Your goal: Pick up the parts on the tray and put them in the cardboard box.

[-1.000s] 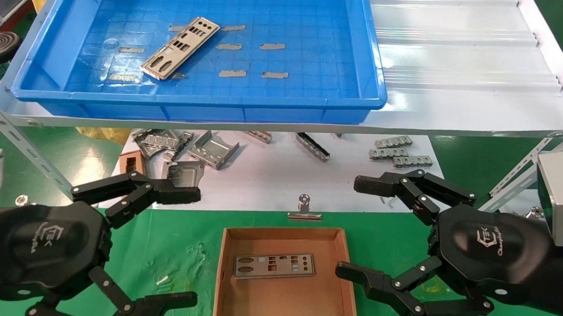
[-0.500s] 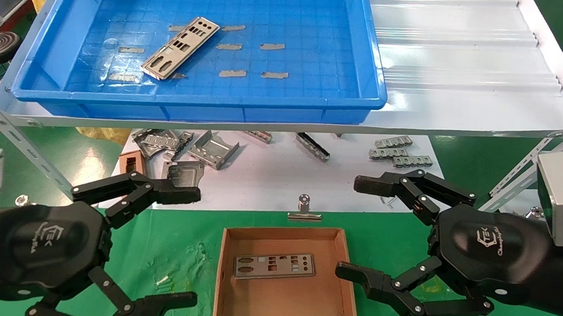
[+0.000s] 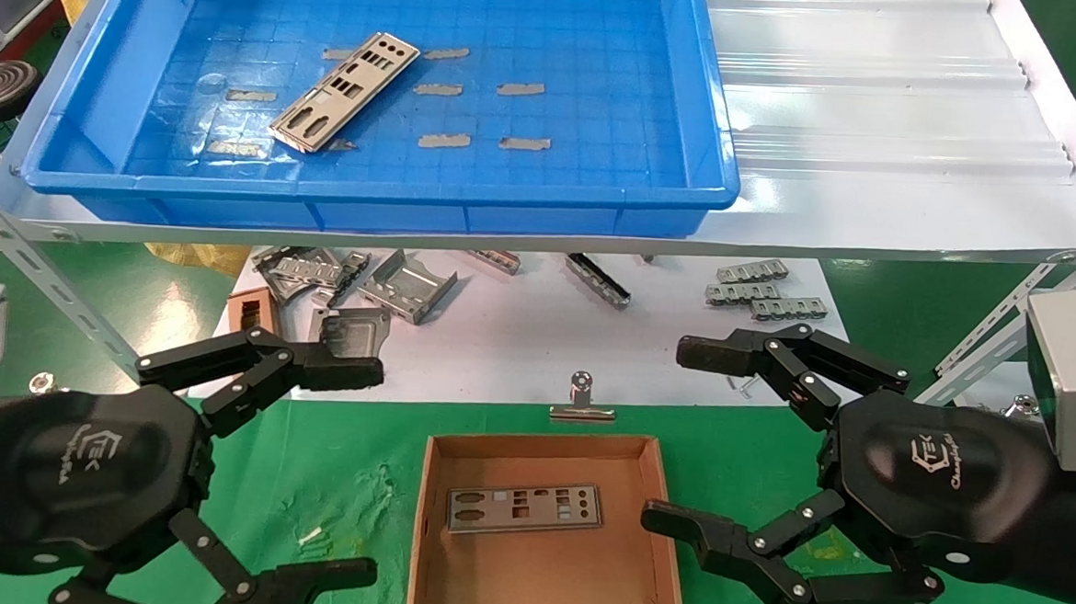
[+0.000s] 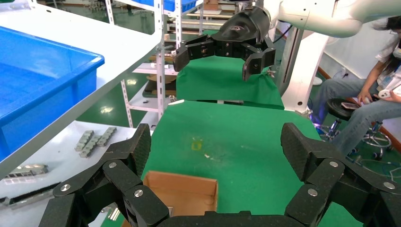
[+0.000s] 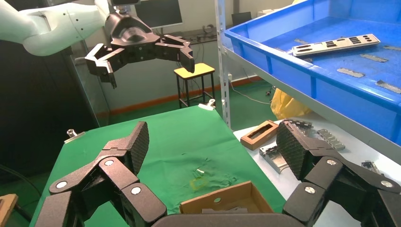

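Note:
One silver punched plate [image 3: 344,91] lies slanted on the floor of the blue tray [image 3: 712,136] on the upper shelf; it also shows in the right wrist view [image 5: 335,44]. A second plate [image 3: 524,507] lies flat in the cardboard box [image 3: 665,520] on the green cloth. My left gripper [image 3: 359,472] is open and empty to the left of the box. My right gripper [image 3: 678,434] is open and empty to the right of the box. The box corner shows in the left wrist view [image 4: 182,184] and the right wrist view [image 5: 222,201].
Grey tape patches [image 3: 443,141] lie on the tray floor. Bent grey brackets [image 3: 407,286] and strips [image 3: 759,295] lie on the white sheet under the shelf, with a small brown box [image 3: 250,310]. A metal clip [image 3: 581,401] sits behind the cardboard box. Shelf struts [image 3: 33,276] flank both arms.

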